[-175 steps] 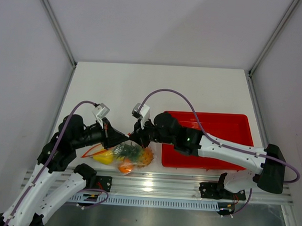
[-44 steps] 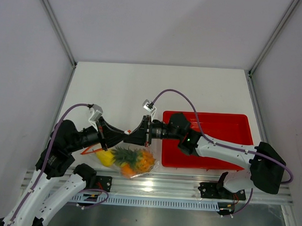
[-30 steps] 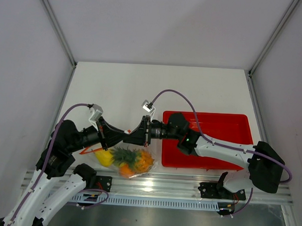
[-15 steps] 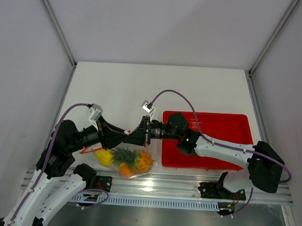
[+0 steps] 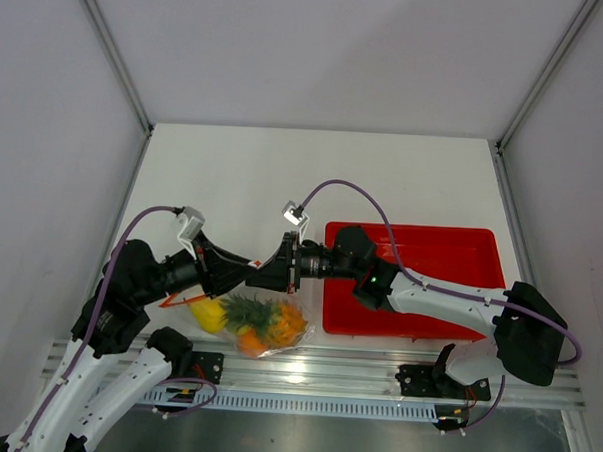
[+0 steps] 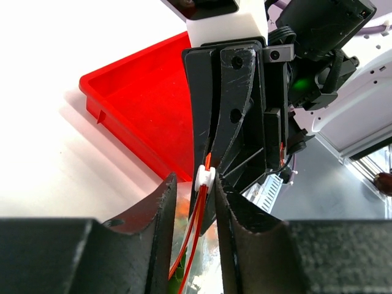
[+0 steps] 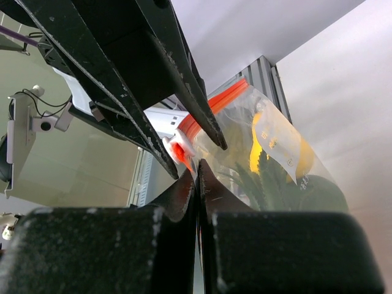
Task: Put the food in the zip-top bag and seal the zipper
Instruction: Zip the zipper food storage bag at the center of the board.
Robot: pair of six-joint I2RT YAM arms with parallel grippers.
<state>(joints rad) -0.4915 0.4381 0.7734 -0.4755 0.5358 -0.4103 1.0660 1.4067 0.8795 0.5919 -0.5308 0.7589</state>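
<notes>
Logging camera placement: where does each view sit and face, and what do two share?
Top external: above, behind the bases, looking down; both arms show, left gripper and right gripper meeting over the zip-top bag.
Left wrist: on the left arm, looking past its own jaws at the right gripper and red tray.
Right wrist: on the right arm, looking past its shut jaws at the left gripper and food.
Shared: both wrist views show the zipper and white slider.
</notes>
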